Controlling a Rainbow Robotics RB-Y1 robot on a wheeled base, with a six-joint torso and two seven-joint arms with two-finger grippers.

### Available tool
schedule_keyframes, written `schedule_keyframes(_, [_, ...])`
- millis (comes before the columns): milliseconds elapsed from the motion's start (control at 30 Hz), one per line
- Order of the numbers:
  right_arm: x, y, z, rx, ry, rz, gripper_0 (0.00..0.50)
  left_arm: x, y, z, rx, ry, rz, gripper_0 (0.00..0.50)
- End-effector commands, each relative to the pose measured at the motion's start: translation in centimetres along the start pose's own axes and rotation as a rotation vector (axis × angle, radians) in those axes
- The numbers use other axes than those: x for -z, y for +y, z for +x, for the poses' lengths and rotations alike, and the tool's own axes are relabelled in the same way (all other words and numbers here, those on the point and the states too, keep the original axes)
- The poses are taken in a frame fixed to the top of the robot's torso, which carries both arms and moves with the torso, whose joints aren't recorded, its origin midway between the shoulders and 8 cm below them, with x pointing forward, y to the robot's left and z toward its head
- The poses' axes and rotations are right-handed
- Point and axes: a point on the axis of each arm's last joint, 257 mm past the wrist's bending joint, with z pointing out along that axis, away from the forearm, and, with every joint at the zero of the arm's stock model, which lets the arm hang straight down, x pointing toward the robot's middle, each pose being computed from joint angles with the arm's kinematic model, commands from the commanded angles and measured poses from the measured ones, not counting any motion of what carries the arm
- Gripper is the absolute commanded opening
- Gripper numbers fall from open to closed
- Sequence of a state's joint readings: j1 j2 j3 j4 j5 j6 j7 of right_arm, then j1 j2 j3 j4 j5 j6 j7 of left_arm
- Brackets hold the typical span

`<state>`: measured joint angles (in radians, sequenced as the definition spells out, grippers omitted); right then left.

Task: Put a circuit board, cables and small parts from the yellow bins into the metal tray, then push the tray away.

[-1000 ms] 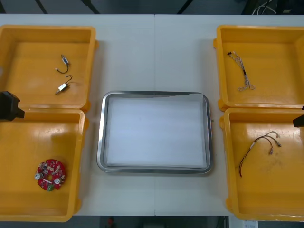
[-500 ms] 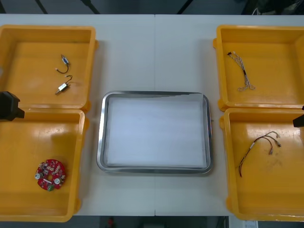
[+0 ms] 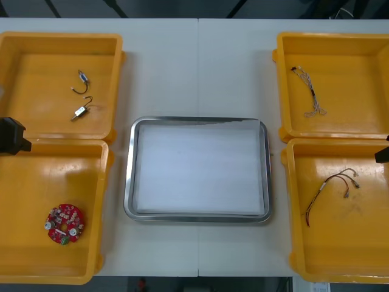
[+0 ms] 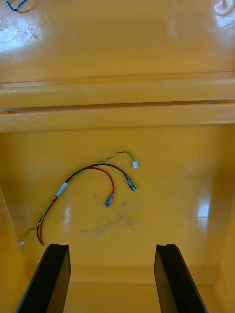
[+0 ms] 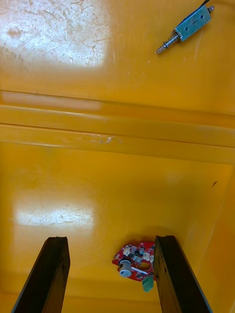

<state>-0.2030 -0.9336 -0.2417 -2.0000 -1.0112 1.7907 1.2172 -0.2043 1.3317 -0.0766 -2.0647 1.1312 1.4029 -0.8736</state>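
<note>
The metal tray [image 3: 128, 182], white inside, lies at the table's middle. A round red circuit board [image 3: 64, 223] lies in the near left yellow bin [image 3: 24, 182]; in the left wrist view the circuit board [image 5: 134, 260] sits between the fingertips of my open left gripper [image 5: 111, 274], close to one finger. Two small metal parts [image 3: 81, 111] rest in the far left bin; one small metal part [image 5: 187, 28] lies beyond the bin walls. The red and yellow cable [image 3: 331, 185] lies in the near right bin, and the cable [image 4: 90, 183] is just ahead of my open right gripper [image 4: 111, 276].
A twisted blue and white cable [image 3: 309, 90] lies in the far right bin [image 3: 364, 121]. The double bin walls [image 4: 117, 105] cross ahead of the right fingers. The left arm [image 3: 11, 136] shows at the left edge, the right arm [image 3: 383, 153] at the right edge.
</note>
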Motion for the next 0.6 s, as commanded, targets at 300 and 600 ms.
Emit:
schedule_keyframes(300, [0.35,0.12,0.15,0.03,-0.004,0.016,0.5,1.32,1.11,-1.11,-0.071,-0.029,-0.031,0.5])
schedule_keyframes(600, [0.35,0.12,0.15,0.03,-0.004,0.016,0.5,1.32,1.11,-1.11,-0.071,-0.029,-0.031,0.5])
